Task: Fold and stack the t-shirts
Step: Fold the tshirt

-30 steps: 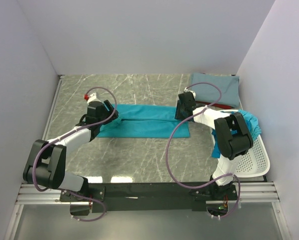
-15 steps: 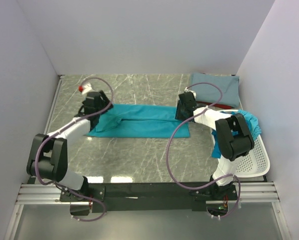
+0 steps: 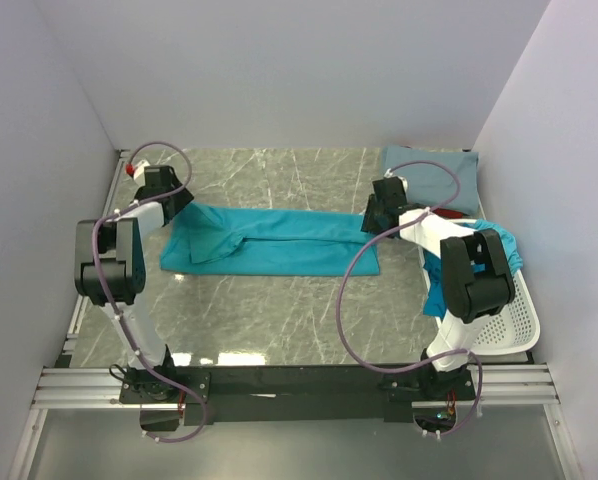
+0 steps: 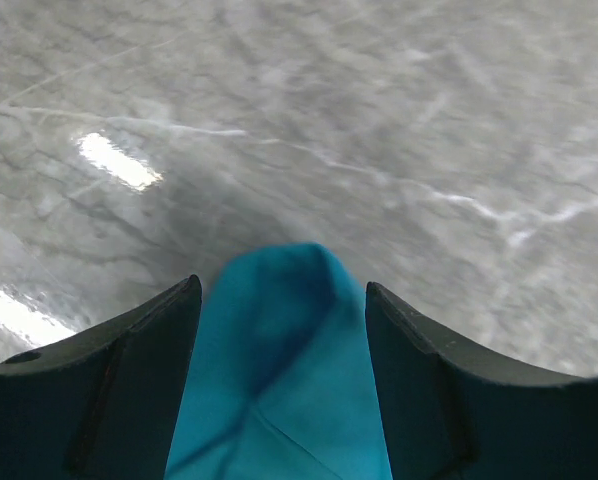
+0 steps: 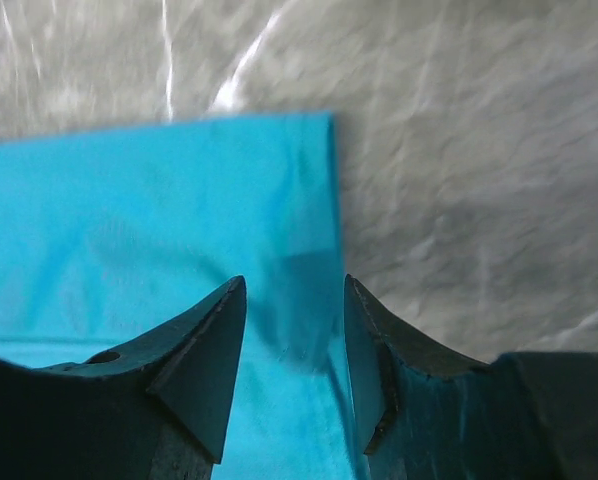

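Top external view gives me the whole layout: the teal t-shirt [image 3: 289, 242] lies as a long folded strip across the middle of the table [image 3: 279, 320]. The left gripper [image 3: 169, 196] is at its far-left corner and the right gripper [image 3: 379, 215] at its far-right corner. A folded grey-blue t-shirt [image 3: 434, 178] sits in the back right corner, apart from the strip. From the left wrist I see what the overhead cannot: a peak of teal cloth rising between the fingers, so I read that tool as still closing on the corner. The right wrist shows the shirt's straight edge running into the narrow gap between its fingers, which I also take as not yet pinched on the cloth, though less surely. The left end looks lifted and drawn out of line, with a diagonal crease. My worry is pulling the two ends further apart. A thin pinch could slip free, or the tension could drag the fold open and skew the strip before the next fold.
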### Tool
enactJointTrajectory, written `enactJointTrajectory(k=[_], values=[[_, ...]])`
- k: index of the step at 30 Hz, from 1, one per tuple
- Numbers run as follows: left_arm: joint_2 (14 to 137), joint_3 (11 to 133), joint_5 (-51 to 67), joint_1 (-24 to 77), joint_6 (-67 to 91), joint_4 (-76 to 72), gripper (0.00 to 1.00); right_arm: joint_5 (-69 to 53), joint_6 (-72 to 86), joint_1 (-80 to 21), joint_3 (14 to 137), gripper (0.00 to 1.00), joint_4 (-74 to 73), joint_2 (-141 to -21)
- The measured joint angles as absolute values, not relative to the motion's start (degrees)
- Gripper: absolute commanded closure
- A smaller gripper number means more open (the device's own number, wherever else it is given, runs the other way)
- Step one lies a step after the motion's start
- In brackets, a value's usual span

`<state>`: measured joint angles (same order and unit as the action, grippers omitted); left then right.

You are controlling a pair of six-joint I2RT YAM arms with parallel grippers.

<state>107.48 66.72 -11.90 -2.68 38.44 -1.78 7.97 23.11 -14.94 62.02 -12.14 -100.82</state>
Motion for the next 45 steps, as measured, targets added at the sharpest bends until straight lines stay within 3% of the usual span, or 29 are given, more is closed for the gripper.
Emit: enactJointTrajectory(k=[21,27,28,29,30,32,34,45], values=[[112.5,69.8,-5.1,-4.8,40.1,-1.6,0.33,3.3,23.3,-10.4,71.7,0.51,-15.9,-109.4],[112.5,69.8,-4.1,-4.9,40.2,-1.7,0.46,1.5,23.0,-10.3,74.3,0.61,-17.7,-112.0],[112.5,69.8,-4.0,-4.9,40.2,-1.7,0.53,1.2,23.0,-10.3,74.7,0.64,-18.2,-112.4],[112.5,69.8,-3.9,-5.0,40.3,-1.7,0.68,1.0,23.0,-10.3,75.2,0.80,-18.5,-112.9],[112.5,69.9,-3.7,-5.0,40.3,-1.7,0.68,0.8,22.9,-10.3,75.9,0.80,-18.9,-113.6],[112.6,70.2,-3.6,-5.1,40.8,-1.6,0.85,0.6,22.7,-10.3,76.1,0.94,-18.9,-113.6],[113.2,70.9,-3.4,-5.3,40.9,-1.5,1.00,0.3,22.7,-10.2,76.1,1.00,-19.2,-113.7],[114.5,71.0,-2.8,-7.4,41.8,-0.6,1.00,0.1,23.4,-8.9,75.9,1.00,-19.8,-113.6]])
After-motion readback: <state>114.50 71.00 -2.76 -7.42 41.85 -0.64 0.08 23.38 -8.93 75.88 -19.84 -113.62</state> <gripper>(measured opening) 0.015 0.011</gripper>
